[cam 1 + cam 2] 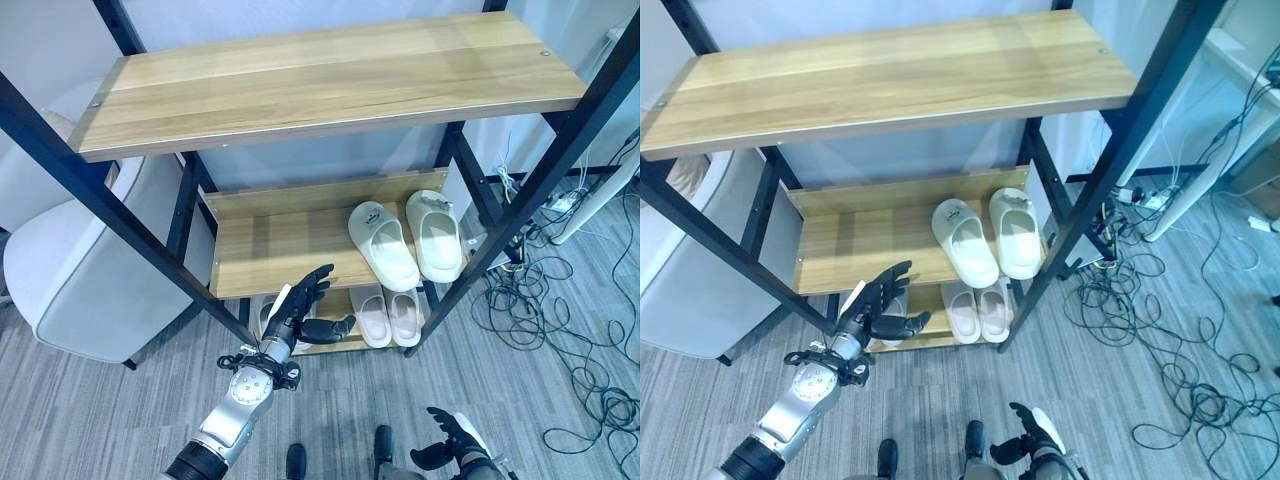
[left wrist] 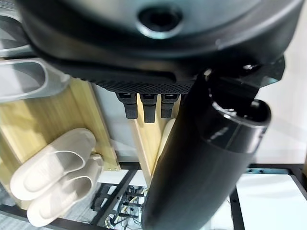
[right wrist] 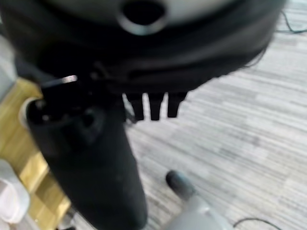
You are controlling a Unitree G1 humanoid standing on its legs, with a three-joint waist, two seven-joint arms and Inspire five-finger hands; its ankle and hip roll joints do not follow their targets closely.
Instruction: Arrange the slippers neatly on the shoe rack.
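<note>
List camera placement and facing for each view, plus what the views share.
Left eye view: on the head, looking down at the shoe rack; left hand open before the middle shelf, right hand low.
Right eye view: same scene, slightly offset.
Left wrist view: along the left hand, toward white slippers on the shelf.
Right wrist view: along the right hand, toward grey floor.
Shared: both eyes and the left wrist see the white slippers.
</note>
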